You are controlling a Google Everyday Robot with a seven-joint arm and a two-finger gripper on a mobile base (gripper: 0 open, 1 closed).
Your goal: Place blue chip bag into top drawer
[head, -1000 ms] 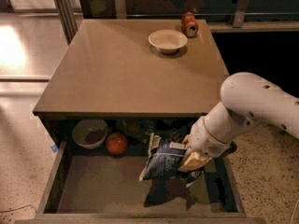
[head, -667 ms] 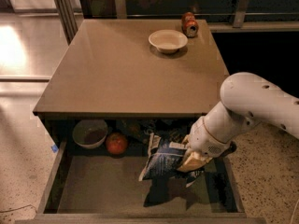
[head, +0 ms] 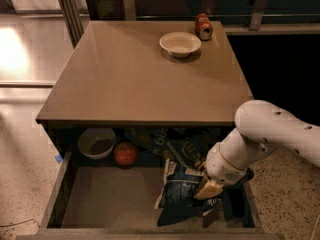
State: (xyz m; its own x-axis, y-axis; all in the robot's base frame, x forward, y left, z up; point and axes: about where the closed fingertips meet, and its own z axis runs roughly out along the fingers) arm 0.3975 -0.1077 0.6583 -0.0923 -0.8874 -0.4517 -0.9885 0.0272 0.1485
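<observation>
While the top drawer (head: pixel 110 204) stands pulled out below the front edge of the worktop (head: pixel 130 79), the blue chip bag (head: pixel 181 186) hangs over the right half of its grey floor, casting a dark shadow on the floor beneath it. The bag stands on end, with its long axis running roughly top to bottom and leaning a little. Its upper edge points toward the back of the drawer, its lower corner points toward the drawer's front wall, and its crumpled, white-striped face is turned toward the camera. The tool (head: pixel 209 189) is clamped on the bag's right edge, low inside the drawer near its right wall, at the end of the white arm (head: pixel 270 134) that reaches in from the right. At the back of the drawer, in the shade under the worktop, sit a grey bowl (head: pixel 97 142) on the left, a red round fruit (head: pixel 125 153) just beside it, and dark greenish bags (head: pixel 175 144) with pale lettering behind the blue one. On the worktop's far side a pale bowl (head: pixel 180 44) rests near a red can (head: pixel 203 26) lying on its side.
</observation>
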